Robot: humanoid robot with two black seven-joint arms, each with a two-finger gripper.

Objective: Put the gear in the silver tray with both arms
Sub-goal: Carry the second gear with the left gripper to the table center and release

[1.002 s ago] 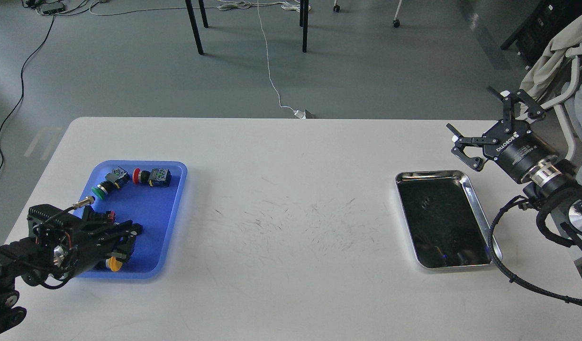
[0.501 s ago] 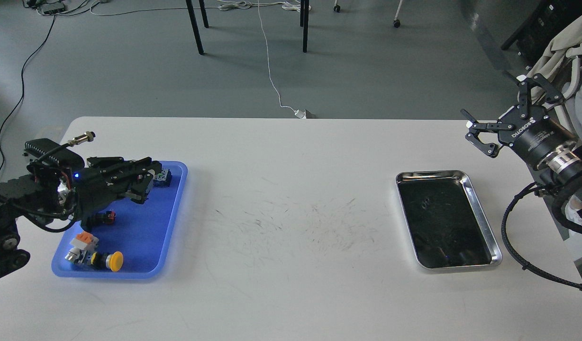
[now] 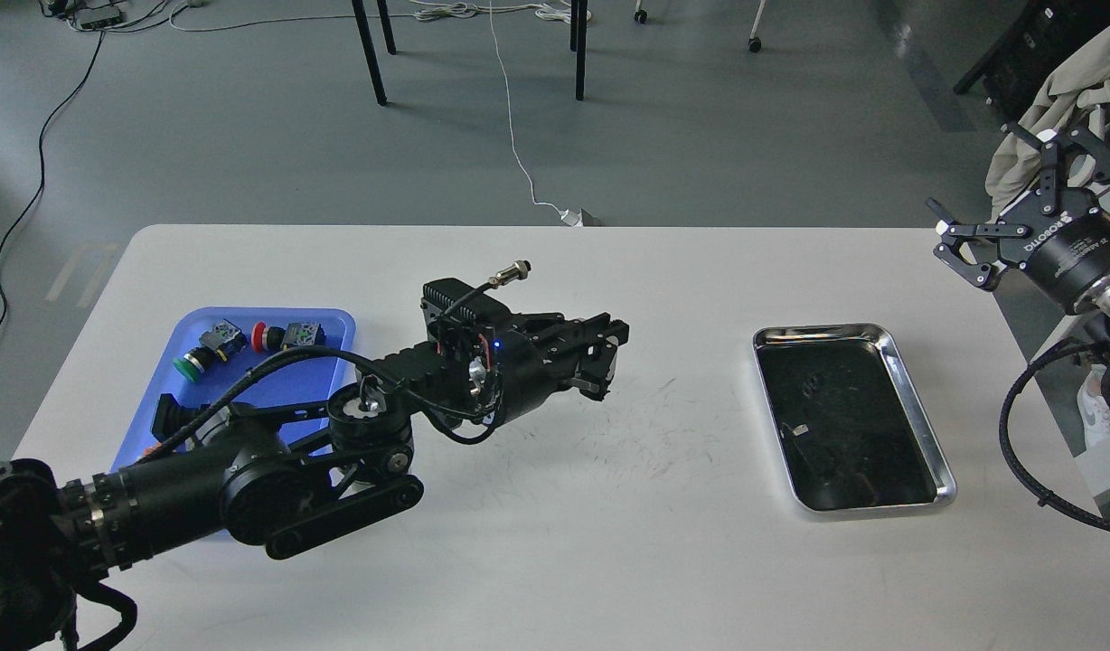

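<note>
Nearest: the left arm [image 3: 248, 488] is reaching across the white table [image 3: 555, 561] from the lower left, forearm crossing over the blue tray [image 3: 338, 327].

Left gripper [image 3: 600, 362] is hanging above bare table, roughly midway between blue tray and silver tray [image 3: 921, 425]. Fingers are drawn close together; a small pale piece is showing at their tips, but I cannot tell whether they are clamping a part. Judgement: the arm is placed mid-table because it is in the middle of a move.

Silver tray is sitting right of centre, apparently empty; the marks on its dark bottom look like reflections.

Farther left: a green button [image 3: 190, 363] and a red button [image 3: 261, 336] are lying at the blue tray's far end.

Farthest: right gripper [image 3: 993, 244] is hovering beyond the silver tray's far right corner, fingers spread wide, gripping nothing, probably waiting clear.
</note>
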